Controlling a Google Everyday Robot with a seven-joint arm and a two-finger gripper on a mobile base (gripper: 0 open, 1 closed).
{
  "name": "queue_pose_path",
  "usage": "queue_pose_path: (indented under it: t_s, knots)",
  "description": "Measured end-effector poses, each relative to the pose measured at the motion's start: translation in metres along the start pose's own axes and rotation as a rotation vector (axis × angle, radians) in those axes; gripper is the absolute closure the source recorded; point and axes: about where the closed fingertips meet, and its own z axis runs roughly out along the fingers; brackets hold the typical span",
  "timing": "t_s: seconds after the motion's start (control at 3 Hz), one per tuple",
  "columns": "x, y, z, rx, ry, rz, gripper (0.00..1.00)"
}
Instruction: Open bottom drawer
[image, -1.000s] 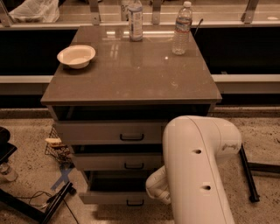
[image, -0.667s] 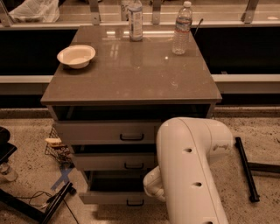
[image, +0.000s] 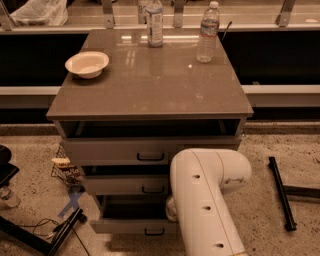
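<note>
Already the bottom drawer (image: 125, 226) stands partly pulled out under the table (image: 150, 85), its black handle (image: 154, 232) facing front. The tool (image: 171, 209) sits at its right end, mostly hidden behind the white arm (image: 205, 200); its state I cannot tell.

1. from where i stand, no word, number or brand can be read anywhere.
2. the tall bottle (image: 154, 22) at the back of the surface (image: 150, 85) wears a pale label, but its print is too blurred to read.
3. the clear water bottle (image: 207, 32) near it has a band label, also unreadable.
4. the packets (image: 64, 167) in the wire basket (image: 56, 172) on the floor show some print, none legible.
5. the tool is hidden behind the white arm (image: 205, 200), by the right end of the bottom drawer (image: 120, 226).
</note>
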Motion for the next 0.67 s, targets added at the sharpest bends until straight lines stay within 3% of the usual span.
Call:
queue_pose_path:
  t_s: [0.33, 0.67]
  knots:
    - [0.0, -0.001, 0.002, 0.0, -0.001, 0.002, 1.0]
    - [0.006, 0.017, -0.016, -0.056, -0.001, -0.025, 1.0]
